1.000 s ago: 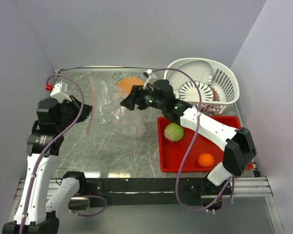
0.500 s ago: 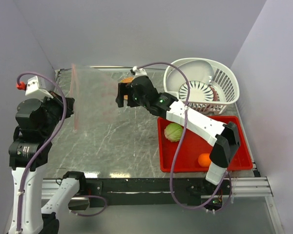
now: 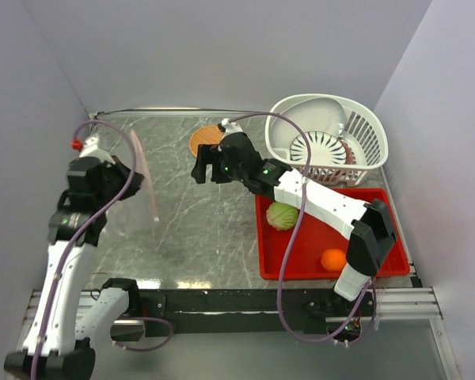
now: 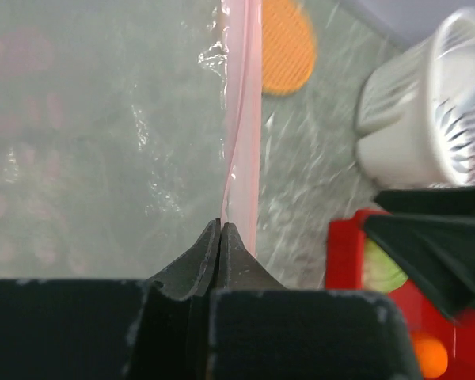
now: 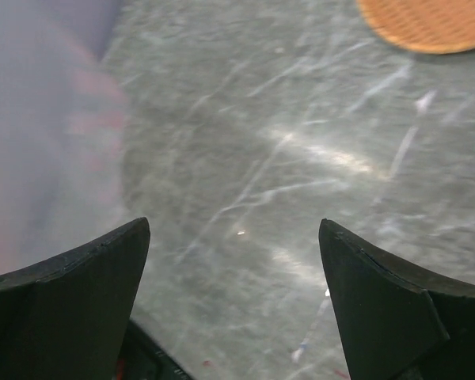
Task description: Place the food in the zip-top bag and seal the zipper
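Food is lying outside the bag at this point: the pale green cabbage ball [image 3: 282, 214] and the orange ball [image 3: 333, 259] are sitting in the red tray [image 3: 273, 257] at the lower right of the top view, and no orange-red oval fruit is showing in any view. The zip-top bag [image 4: 142, 142] is spreading as hazy clear film across the left half of the left wrist view, with its pinkish zipper [image 4: 241, 119] running straight up the middle. The left gripper [image 4: 220, 231] is pinching that strip at the bottom centre, jaws pressed together on it, so the bag is being held up by its mouth edge at the left of the top view. The right gripper [image 5: 233, 229] is hovering over bare worktop [image 3: 214, 229] with jaws spread wide and nothing between them, just below the orange-brown disc [image 3: 207, 138] and well apart from the tray.

Handling the bag is looking like the step in hand. Whether the mouth is parted cannot be told; the strip is reading as one flat band. Fetching the first piece well afterwards is likely meaning going for the nearer cabbage ball, closing across its middle so the round toy is not squirting out, while the left arm is turning the mouth toward the tray and holding its pinch firm. Releasing only once the piece is sitting well past the strip is the safer course, since the film is limp
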Motion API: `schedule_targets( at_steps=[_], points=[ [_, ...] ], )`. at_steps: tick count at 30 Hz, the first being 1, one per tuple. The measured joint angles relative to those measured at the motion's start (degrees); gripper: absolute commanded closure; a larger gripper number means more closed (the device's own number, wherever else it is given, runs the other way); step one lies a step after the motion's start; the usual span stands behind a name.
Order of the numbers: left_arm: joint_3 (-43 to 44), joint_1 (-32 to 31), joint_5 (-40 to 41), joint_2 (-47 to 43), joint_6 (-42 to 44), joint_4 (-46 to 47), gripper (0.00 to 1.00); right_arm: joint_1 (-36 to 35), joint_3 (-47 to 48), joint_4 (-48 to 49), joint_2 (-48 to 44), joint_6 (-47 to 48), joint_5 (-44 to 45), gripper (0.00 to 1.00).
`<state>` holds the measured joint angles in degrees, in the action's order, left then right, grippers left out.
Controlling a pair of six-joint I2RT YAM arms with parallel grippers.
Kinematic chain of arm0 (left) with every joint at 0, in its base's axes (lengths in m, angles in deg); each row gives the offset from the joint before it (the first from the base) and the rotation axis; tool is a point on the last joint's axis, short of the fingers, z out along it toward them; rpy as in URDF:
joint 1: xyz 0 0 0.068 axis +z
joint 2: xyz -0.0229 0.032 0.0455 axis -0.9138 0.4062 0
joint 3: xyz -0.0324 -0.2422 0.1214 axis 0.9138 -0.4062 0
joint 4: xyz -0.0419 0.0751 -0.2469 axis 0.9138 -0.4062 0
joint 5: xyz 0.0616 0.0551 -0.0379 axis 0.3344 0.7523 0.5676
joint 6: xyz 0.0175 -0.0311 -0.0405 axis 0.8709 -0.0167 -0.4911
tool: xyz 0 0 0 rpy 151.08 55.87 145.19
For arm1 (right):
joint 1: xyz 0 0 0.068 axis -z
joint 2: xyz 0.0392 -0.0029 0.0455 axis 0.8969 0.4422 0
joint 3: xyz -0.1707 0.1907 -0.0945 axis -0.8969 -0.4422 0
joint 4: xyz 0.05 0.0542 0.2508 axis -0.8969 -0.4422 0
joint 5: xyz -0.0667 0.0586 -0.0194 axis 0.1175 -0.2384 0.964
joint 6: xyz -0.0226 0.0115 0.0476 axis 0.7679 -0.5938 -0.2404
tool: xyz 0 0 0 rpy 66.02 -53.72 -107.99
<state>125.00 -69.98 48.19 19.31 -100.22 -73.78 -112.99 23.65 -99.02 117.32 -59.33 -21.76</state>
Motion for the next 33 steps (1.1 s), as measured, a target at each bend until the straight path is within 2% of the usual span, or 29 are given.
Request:
schedule_targets(
  at_steps=[6,15,21,33],
  points=[
    [-8.9,-2.0,-1.7,4.3,-3.4,3.1,0.99,-1.6,-5.7,8.4,-1.9,-5.4,-6.0,0.18],
    [-9.1,-9.7,-0.4,4.8,-6.5,8.5,0.99,-3.0,-5.8,13.4,-0.5,-9.4,-9.6,0.32],
    [-9.1,-11.7,0.6,5.0,-7.5,9.7,0.99,-3.3,-4.9,13.7,2.1,-10.4,-9.7,0.42],
    [-9.1,-12.7,1.0,5.1,-7.6,10.0,0.99,-3.8,-1.6,13.1,7.0,-10.8,-8.7,0.47]
  ],
)
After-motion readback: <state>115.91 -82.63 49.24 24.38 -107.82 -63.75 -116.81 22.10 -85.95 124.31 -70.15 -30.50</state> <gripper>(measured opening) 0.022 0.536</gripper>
